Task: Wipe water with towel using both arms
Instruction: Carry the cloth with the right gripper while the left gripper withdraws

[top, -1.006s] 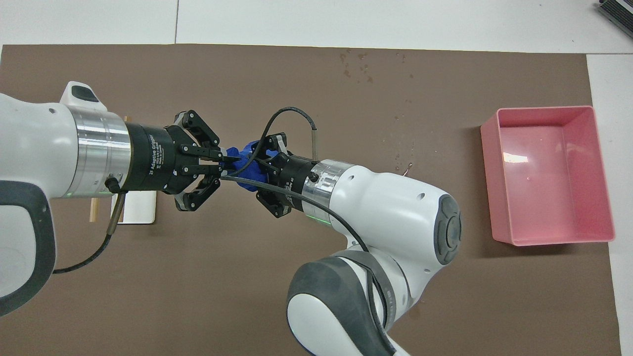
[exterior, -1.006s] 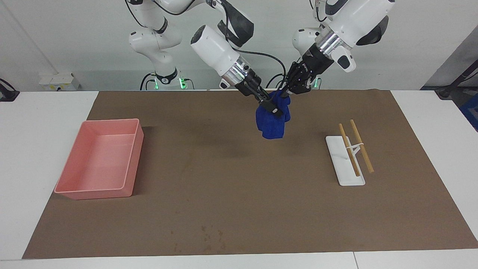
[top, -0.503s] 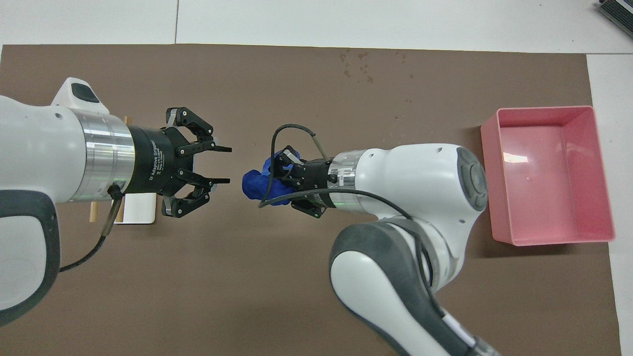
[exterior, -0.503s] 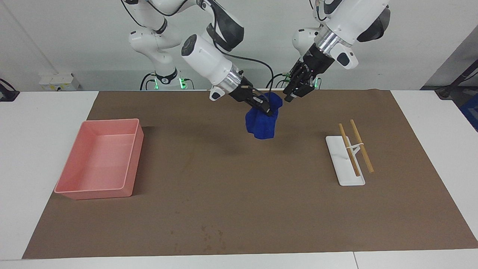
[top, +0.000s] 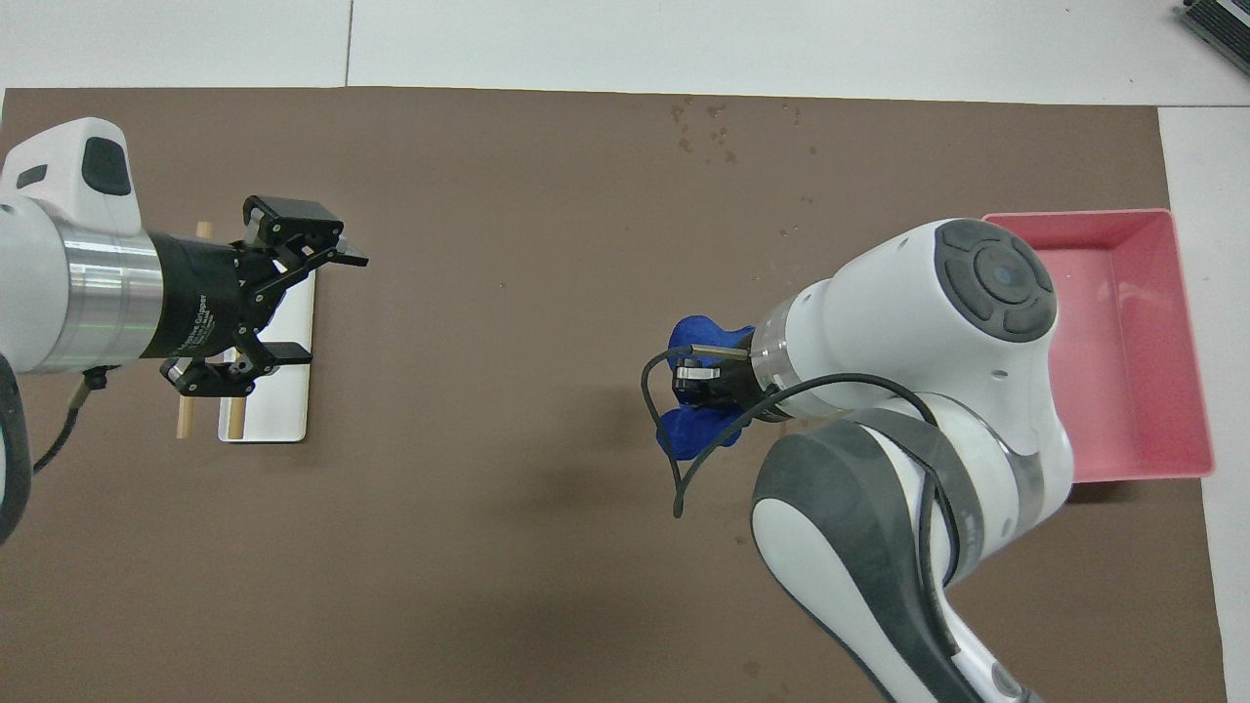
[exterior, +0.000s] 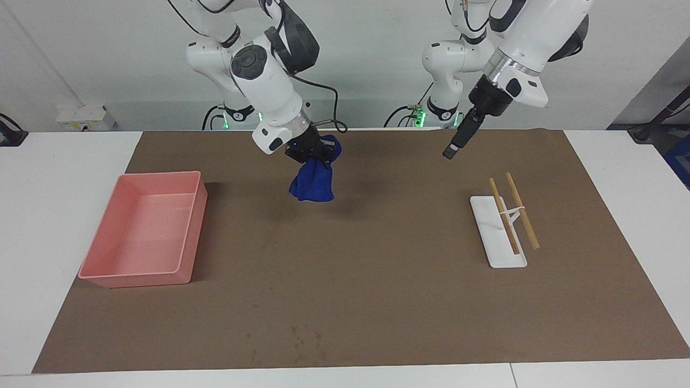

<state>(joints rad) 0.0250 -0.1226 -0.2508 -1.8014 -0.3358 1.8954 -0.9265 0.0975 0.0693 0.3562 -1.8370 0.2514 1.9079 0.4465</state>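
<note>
A brown mat point(exterior: 377, 280) covers most of the white table point(exterior: 59, 178). A pink tray point(exterior: 121, 272) sits on the mat toward the right arm's end, open side up, with nothing visible inside it. Toward the left arm's end lies a flat white stand point(exterior: 488, 215) with two wooden bars fixed above it, side by side and slightly apart. Small water drops point(top: 708, 127) dot the mat near its edge farthest from the robots.

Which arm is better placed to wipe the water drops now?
The right. Its tool is shut on the towel, which hangs over the mat. The left tool is open and empty over the white stand. The drops lie farther from the robots.
</note>
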